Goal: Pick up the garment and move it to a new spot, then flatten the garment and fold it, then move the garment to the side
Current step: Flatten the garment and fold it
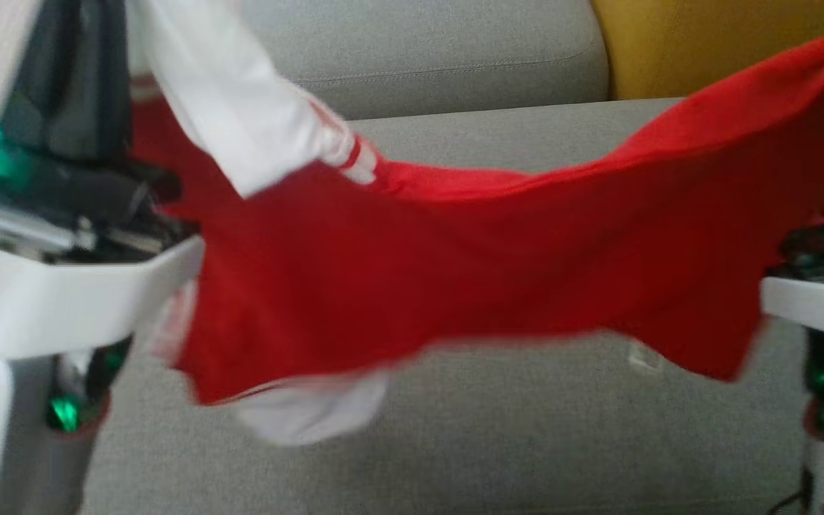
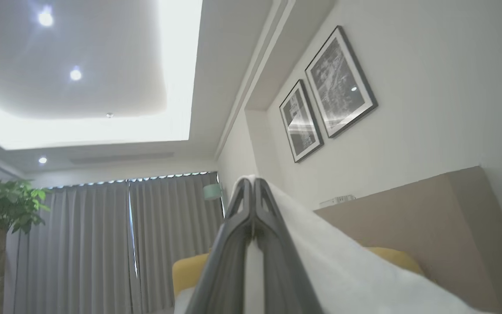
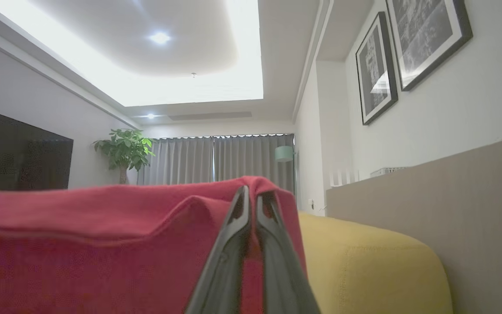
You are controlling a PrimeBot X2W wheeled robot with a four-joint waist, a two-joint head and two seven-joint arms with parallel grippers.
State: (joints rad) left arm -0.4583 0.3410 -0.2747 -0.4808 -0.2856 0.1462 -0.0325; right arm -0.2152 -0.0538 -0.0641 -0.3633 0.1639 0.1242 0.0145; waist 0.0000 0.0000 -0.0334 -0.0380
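Head view gives us the garment, red with white sleeves, hanging in the air above the grey sofa. It is spread from side to side between our two arms. It sags in the middle, where its upper edge comes lower than at the two ends. One white sleeve falls across the upper left part of the red cloth. Another white part shows under the lower hem at the left, but it is blurred and we cannot tell what it is. Behind the right end of the cloth, a yellow cushion stands at the sofa back.

In the left wrist view, our left gripper has its two fingers pressed together on white cloth of the garment, which runs between them and falls to their right. In the right wrist view, our right gripper is closed in the same way on a red edge of the garment, and the cloth stretches away to the left of the fingers. Both grippers point up toward the ceiling.
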